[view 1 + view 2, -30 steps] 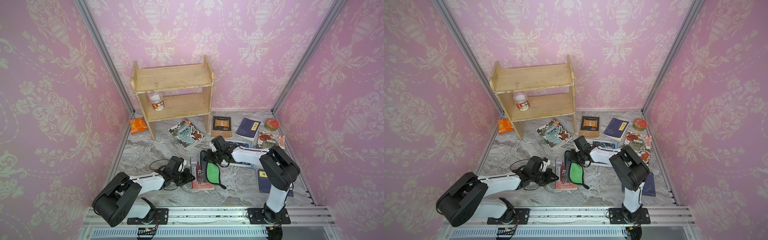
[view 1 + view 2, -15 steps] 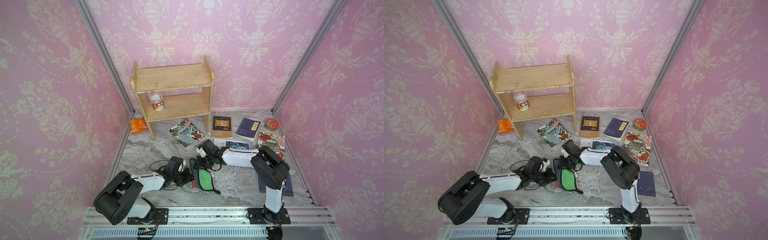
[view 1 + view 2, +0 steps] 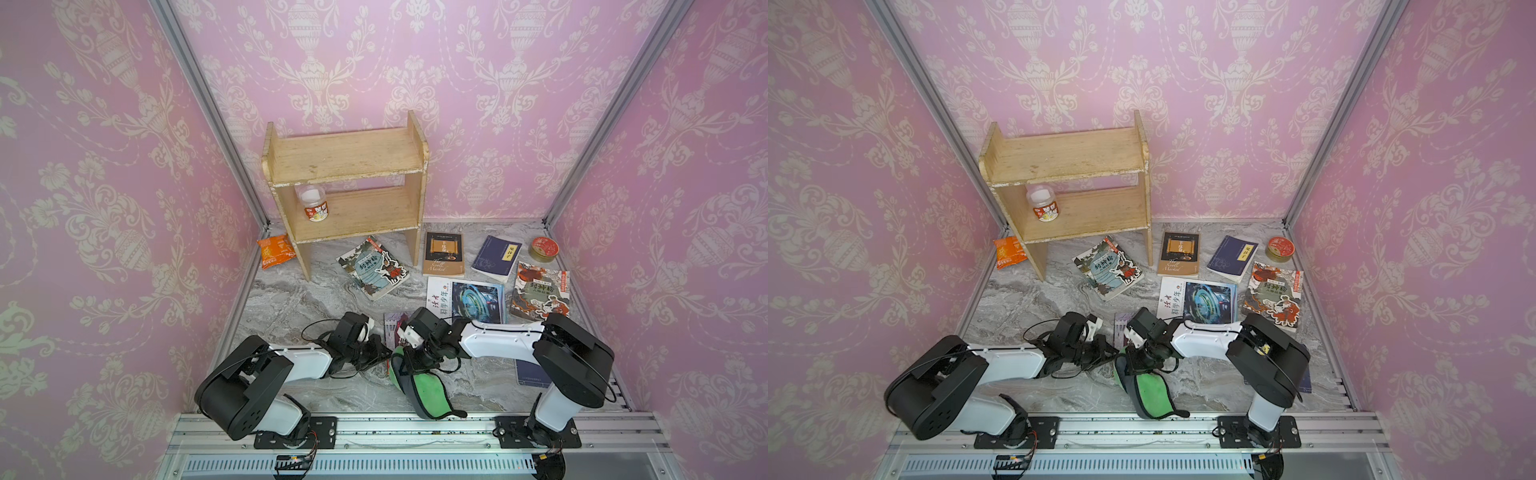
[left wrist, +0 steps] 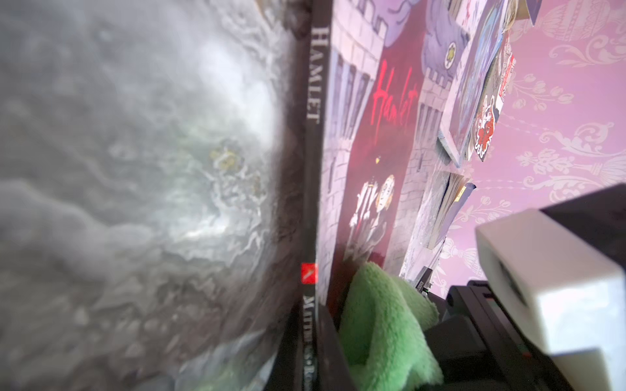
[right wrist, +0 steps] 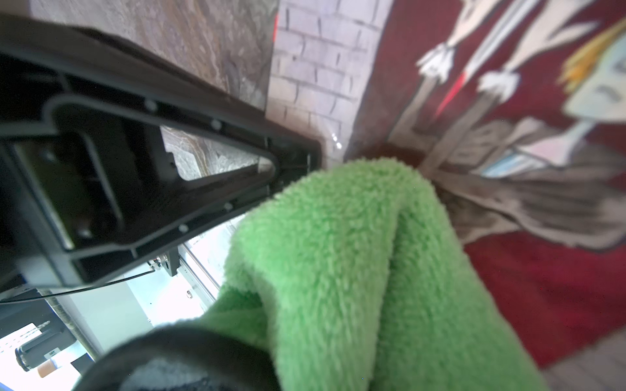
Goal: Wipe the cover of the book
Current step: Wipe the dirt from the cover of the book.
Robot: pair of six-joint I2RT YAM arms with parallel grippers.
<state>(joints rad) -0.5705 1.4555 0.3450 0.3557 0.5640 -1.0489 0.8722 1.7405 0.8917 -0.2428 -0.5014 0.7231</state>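
Observation:
The Hamlet book (image 3: pixel 391 328) (image 4: pixel 372 135) lies flat near the table's front, mostly hidden under both arms in both top views. My left gripper (image 3: pixel 381 347) (image 4: pixel 310 355) is shut on the book's spine edge near its front corner. A fluffy green cloth (image 3: pixel 430 390) (image 3: pixel 1150 390) (image 5: pixel 338 254) is pinched in my right gripper (image 3: pixel 409 360), which is shut on it. The cloth's bunched end presses on the red-and-grey cover (image 5: pixel 508 101) right beside the left finger (image 5: pixel 169 162). Its loose end trails toward the front rail. The cloth hides the right jaws in the right wrist view.
A wooden shelf (image 3: pixel 345 183) with a small jar (image 3: pixel 315 203) stands at the back. An orange snack bag (image 3: pixel 274 250) lies to its left. Several other books (image 3: pixel 465 299) and a red tin (image 3: pixel 545 248) lie behind and right. A dark blue book (image 3: pixel 532 374) lies under the right arm.
My right gripper has dragged the cloth toward the front across the book's cover. The left arm has stayed where it was, holding the book.

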